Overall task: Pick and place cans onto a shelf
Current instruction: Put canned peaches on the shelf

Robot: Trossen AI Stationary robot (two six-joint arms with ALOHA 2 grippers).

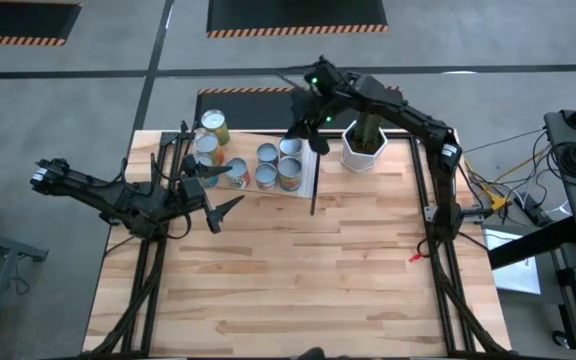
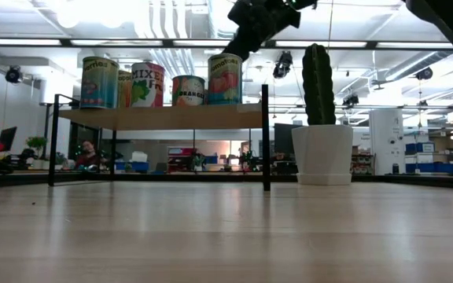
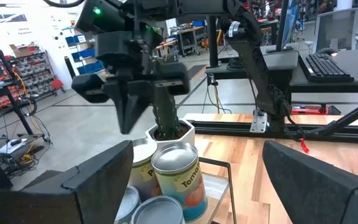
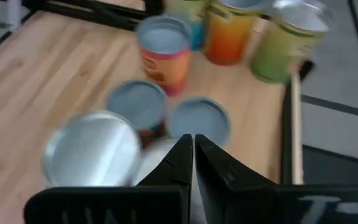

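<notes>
Cans (image 1: 265, 165) stand upright on shelf (image 2: 171, 116). R gripper (image 1: 315, 137), fingers pressed together & empty, hovers just above shelf's cactus-side end; L gripper (image 1: 216, 192) spread wide, empty, apparently beside opposite end, similarly near.

My left gripper (image 1: 218, 195) is at the left side, its fingers spread wide apart. My right gripper (image 1: 315, 137) reaches to the far middle, fingers pressed together, holding nothing.

Cans (image 1: 268, 168) are standing clustered on the shelf (image 1: 306, 186). The left gripper (image 1: 211, 196), fingers spread, is hanging beside them; the right gripper (image 1: 313, 140) is hovering by a cactus pot (image 1: 363, 147).
</notes>
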